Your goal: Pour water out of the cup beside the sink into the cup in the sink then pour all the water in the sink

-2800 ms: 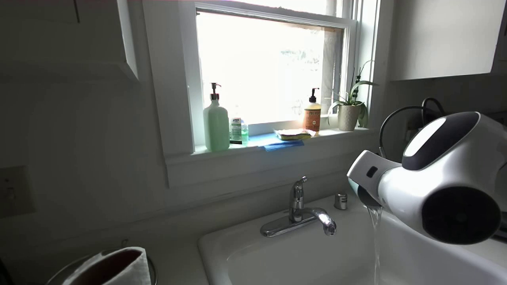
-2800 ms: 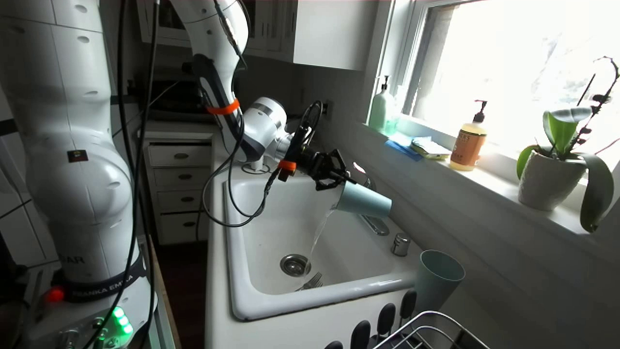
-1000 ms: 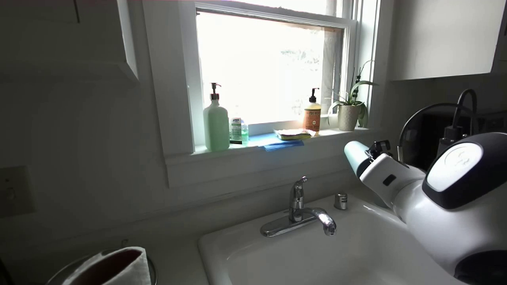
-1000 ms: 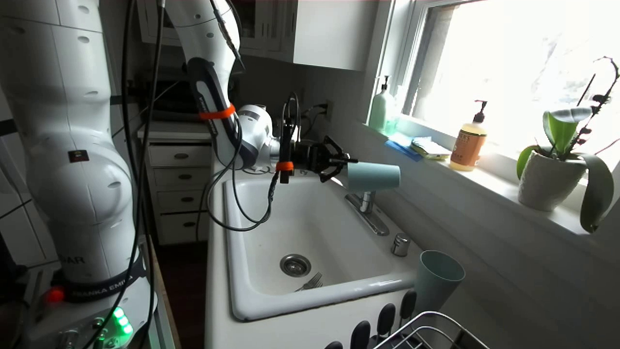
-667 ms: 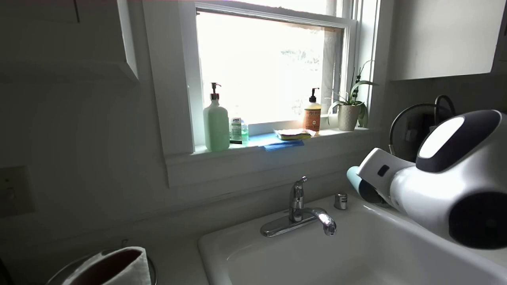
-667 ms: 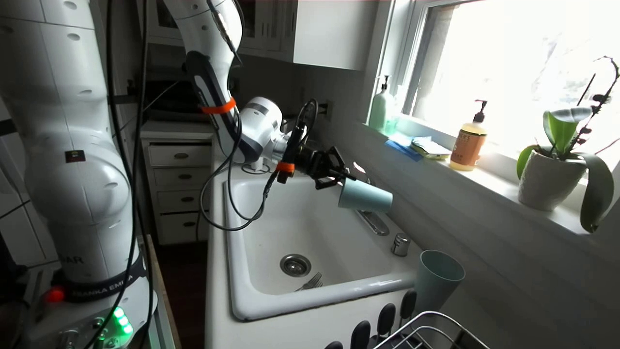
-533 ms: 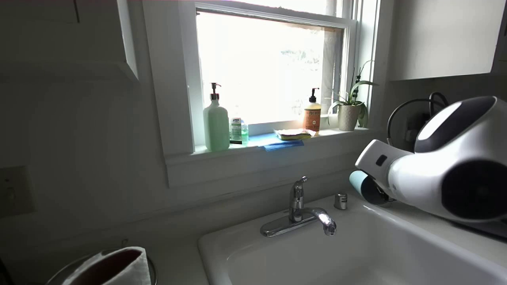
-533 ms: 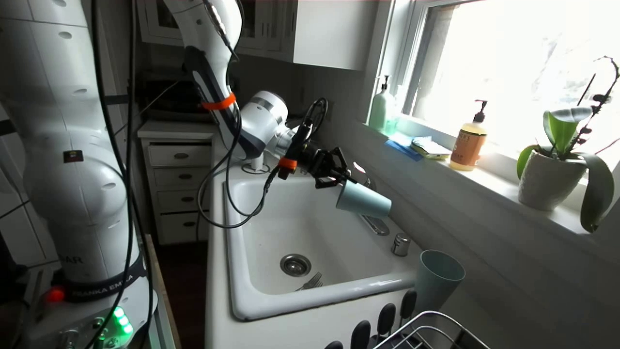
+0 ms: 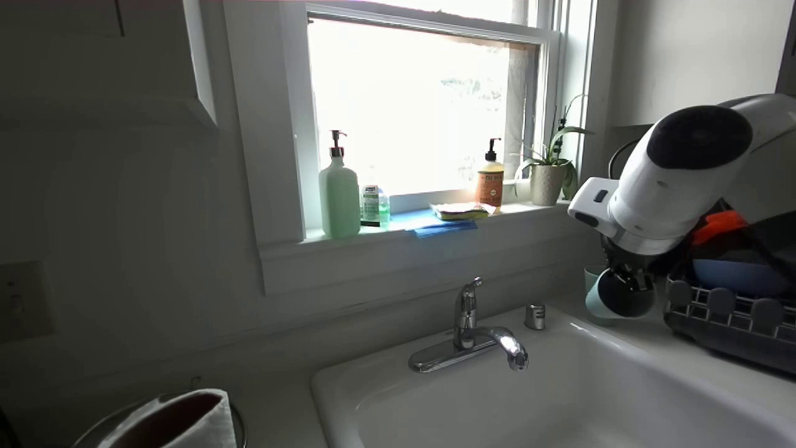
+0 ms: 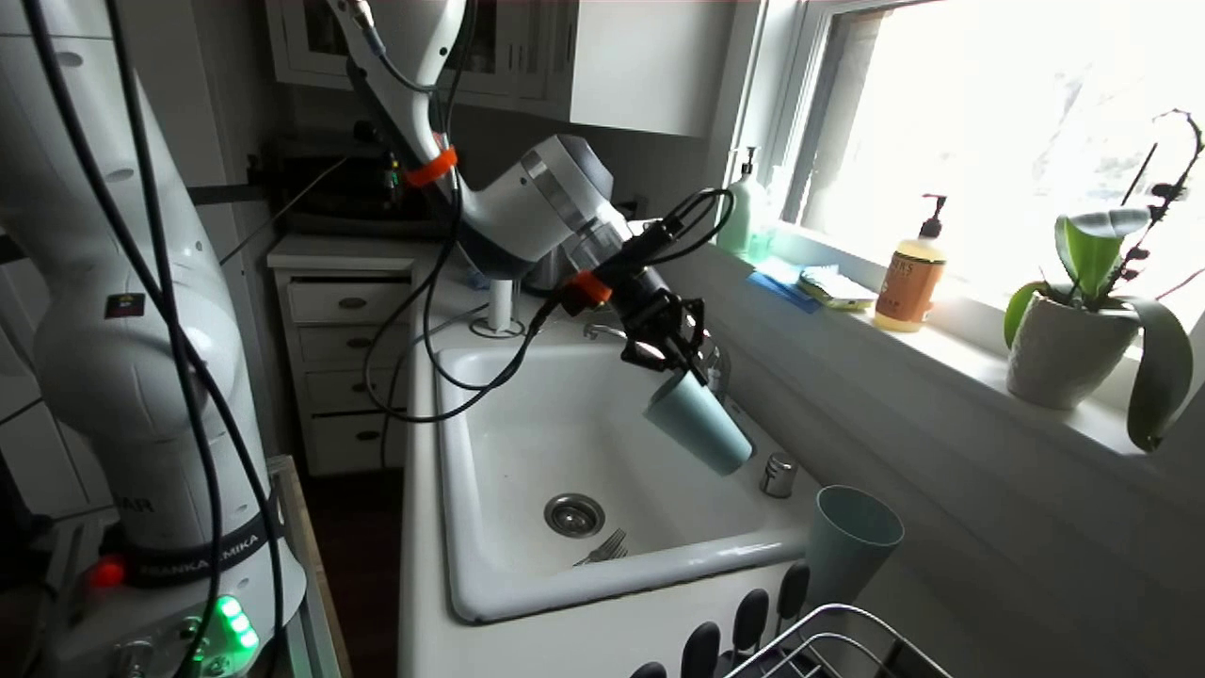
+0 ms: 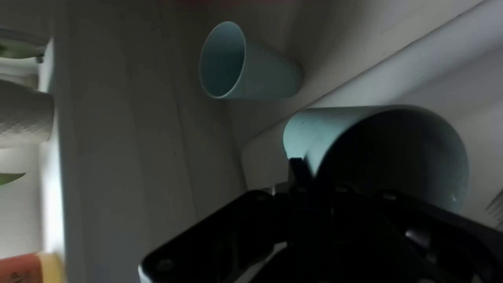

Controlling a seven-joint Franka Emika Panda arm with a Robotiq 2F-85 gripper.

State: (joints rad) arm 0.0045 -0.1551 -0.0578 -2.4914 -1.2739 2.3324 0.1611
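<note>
In an exterior view, my gripper (image 10: 690, 371) is clamping the rim of a tilted cup (image 10: 698, 424) right of the frame's centre, apparently above the sink (image 10: 659, 567), its mouth pointing up and left. A standing cup (image 10: 847, 560) is sitting upright at lower right, on the counter (image 10: 546, 640) beside the sink. I am seeing no water running.

In an exterior view, right of the faucet (image 9: 465, 318), the tilted cup is showing its dark mouth and partly hiding the standing cup.

In the wrist view, the tilted cup is lying right of centre, its inside looking too dark to read.

I am judging this the last step, emptying into the sink; the next move is calling for dipping the mouth over the drain (image 10: 574, 515) if water remains, otherwise righting the cup and setting it down.
</note>
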